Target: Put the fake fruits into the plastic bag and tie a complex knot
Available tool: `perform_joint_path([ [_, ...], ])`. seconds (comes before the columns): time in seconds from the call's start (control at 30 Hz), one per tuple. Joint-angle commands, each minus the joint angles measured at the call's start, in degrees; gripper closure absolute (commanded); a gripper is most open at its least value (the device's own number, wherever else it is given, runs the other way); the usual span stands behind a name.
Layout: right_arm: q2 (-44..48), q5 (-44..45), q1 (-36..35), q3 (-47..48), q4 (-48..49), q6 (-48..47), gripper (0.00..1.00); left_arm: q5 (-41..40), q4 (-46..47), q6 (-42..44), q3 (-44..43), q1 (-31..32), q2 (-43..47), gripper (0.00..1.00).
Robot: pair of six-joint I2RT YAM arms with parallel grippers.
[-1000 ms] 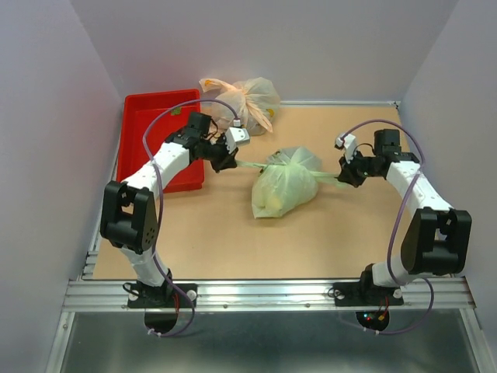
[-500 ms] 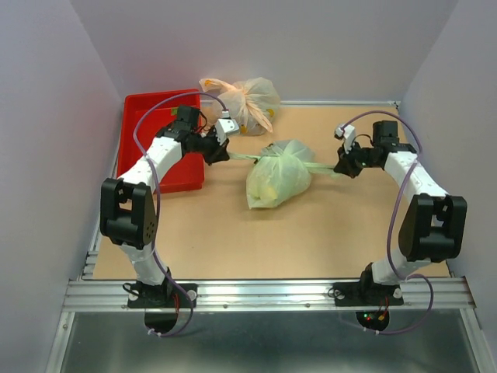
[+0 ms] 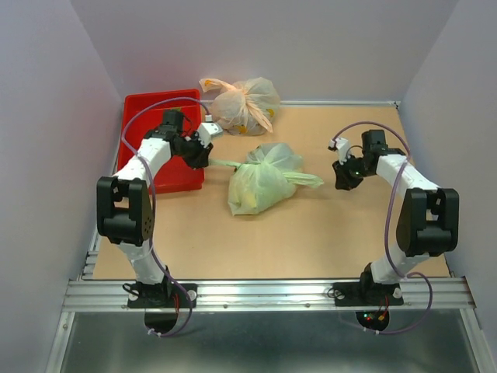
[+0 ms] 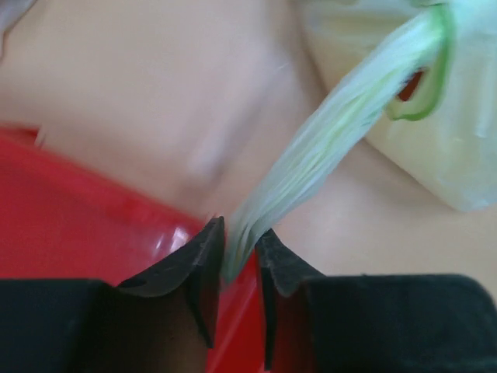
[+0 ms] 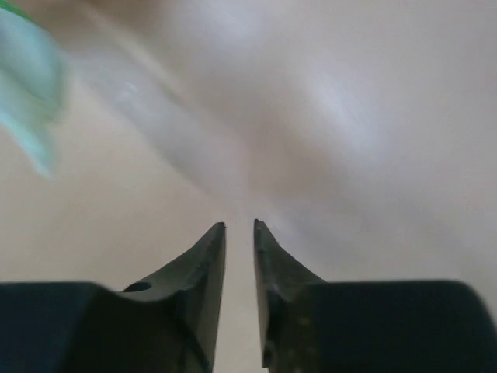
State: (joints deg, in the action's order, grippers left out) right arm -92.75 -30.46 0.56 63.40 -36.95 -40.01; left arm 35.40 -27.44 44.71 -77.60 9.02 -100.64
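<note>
The plastic bag [image 3: 260, 177] lay on the table [image 3: 326, 241] with the fake fruits [image 3: 248, 200] inside; the left gripper [image 4: 239, 233] was opening around one tail [image 4: 326, 132] of the knot [image 3: 266, 161], we judged to let it go; the right gripper [image 5: 239, 229], jaws slightly apart, held nothing. The other tail [image 3: 307, 180] lay free nearby.

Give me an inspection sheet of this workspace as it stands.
Surface: tan table, flat.
Job's things: plastic bag lies mid-table, knot tied at its top; right tail lies loose on the table.
Clutter: orange bag at the back; red tray back left.
Grippers: left gripper opening around the left tail; right gripper narrowly open, empty.
Cables: purple cables loop over both arms.
Surroundings: pale walls; metal rail at the near edge.
</note>
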Motion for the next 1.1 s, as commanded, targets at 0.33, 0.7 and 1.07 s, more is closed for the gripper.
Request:
perform_joint_path([
  [0.33, 4.0, -2.7, 3.8, 18.2, -7.3, 14.4, 0.00, -4.6, 0.4, -14.2, -12.5, -3.7, 11.1, 0.01],
  [0.7, 5.2, -5.8, 3.8, 12.9, 7.5, 43.1, 0.00, -10.8, 9.8, -36.0, 2.5, -3.7, 23.8, 0.01],
  [1.07, 15.3, -0.3, 3.8, -10.2, 17.7, 36.3, 0.00, -19.8, 13.9, -33.3, 24.7, -3.7, 37.4, 0.01],
])
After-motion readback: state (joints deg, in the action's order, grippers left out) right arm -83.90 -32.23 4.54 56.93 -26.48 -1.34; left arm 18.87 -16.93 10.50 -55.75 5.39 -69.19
